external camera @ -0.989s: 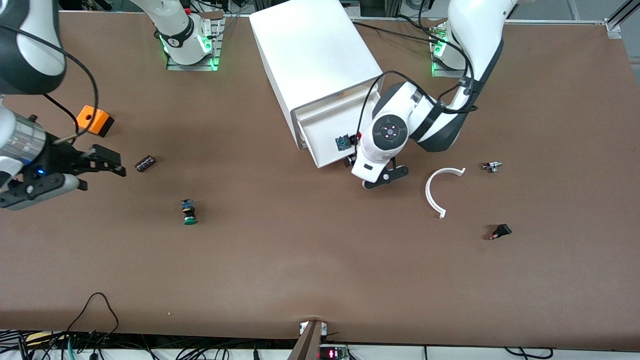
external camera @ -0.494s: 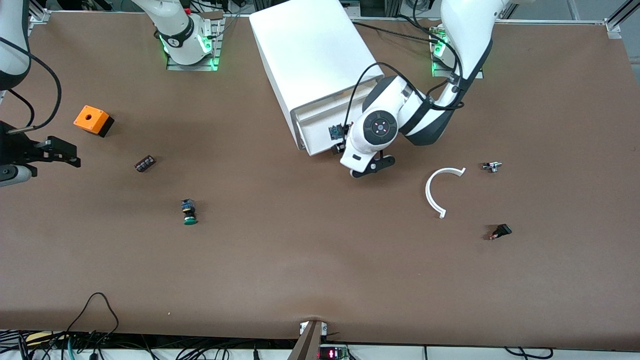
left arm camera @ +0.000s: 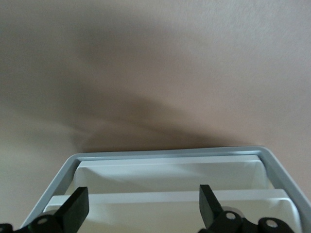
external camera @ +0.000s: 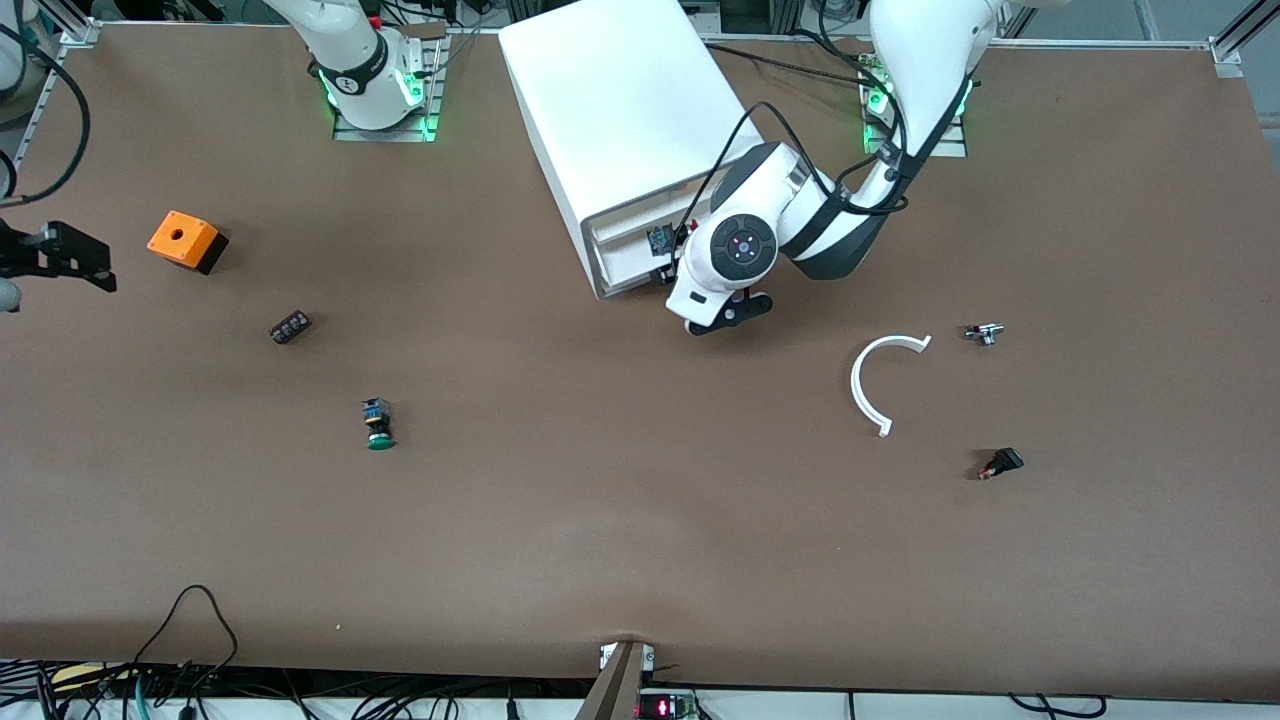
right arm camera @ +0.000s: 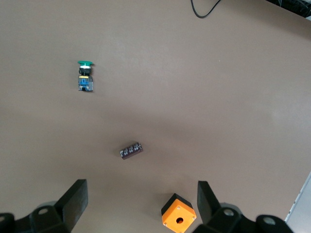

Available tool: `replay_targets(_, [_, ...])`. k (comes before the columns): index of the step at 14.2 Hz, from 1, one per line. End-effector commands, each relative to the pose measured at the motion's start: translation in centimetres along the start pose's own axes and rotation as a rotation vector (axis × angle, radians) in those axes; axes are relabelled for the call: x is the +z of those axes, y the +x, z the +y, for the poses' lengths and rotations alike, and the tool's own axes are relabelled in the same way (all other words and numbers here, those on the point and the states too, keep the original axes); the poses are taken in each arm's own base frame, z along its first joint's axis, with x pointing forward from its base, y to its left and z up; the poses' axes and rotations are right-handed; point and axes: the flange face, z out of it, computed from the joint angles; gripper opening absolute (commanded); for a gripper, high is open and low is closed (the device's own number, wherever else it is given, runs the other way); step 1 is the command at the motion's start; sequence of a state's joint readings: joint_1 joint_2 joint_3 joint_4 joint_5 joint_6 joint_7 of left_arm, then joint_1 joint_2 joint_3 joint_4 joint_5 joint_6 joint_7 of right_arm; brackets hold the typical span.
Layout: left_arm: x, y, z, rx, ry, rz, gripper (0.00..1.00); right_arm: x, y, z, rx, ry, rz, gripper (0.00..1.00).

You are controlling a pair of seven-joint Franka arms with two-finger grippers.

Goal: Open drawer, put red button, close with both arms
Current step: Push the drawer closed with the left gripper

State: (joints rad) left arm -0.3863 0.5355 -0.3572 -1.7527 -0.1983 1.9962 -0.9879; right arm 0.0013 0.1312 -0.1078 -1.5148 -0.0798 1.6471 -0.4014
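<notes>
Front view: red button lies in the drawer, apparently just beside the empty, spread left hand.

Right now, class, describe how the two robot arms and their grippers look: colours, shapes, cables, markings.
Both arms are glossy white with black joints. The left arm carries a looping black cable and a round black cap with red dots. Green lights glow at both bases. The left gripper and right gripper have black, flat, wedge-shaped fingers.

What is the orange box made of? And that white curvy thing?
The orange box looks like matte plastic: bright even color, sharp molded edges, a round hole on top, a black base. The white curved piece also looks like smooth hard plastic, thin and holding its arc, though painted metal can't be ruled out.
</notes>
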Motion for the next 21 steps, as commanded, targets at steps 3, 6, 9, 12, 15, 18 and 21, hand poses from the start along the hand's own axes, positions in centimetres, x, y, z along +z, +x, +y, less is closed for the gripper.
replay_targets(3, [0.7,-2.4,0.7,-0.011,0.000,-0.025,1.00,0.8,0.0,0.4,-0.015,0.000,-0.023,1.00])
replay_targets(6, [0.7,-2.4,0.7,-0.012,0.000,-0.025,1.00,-0.3,-0.7,-0.7,-0.006,0.057,-0.027,1.00])
replay_targets(9, [0.9,-2.8,0.9,-0.010,0.004,-0.025,1.00,-2.0,-1.3,-0.9,-0.010,0.053,-0.003,1.00])
replay_targets(12, [1.0,-3.0,0.9,-0.009,0.008,-0.025,1.00,-3.4,-2.4,-1.0,-0.012,0.054,0.002,1.00])
replay_targets(15, [0.4,-2.3,0.6,-0.004,0.008,-0.015,1.00,-4.1,-4.1,-1.2,-0.010,0.044,0.024,1.00])
replay_targets(18, [-2.9,0.7,-1.0,-0.011,-0.008,0.064,1.00,-3.4,-3.9,-1.5,-0.014,0.040,0.051,1.00])
replay_targets(21, [-7.9,3.5,-2.6,-0.013,0.000,0.168,1.00,-2.5,-4.7,-1.9,-0.007,0.035,0.083,1.00])
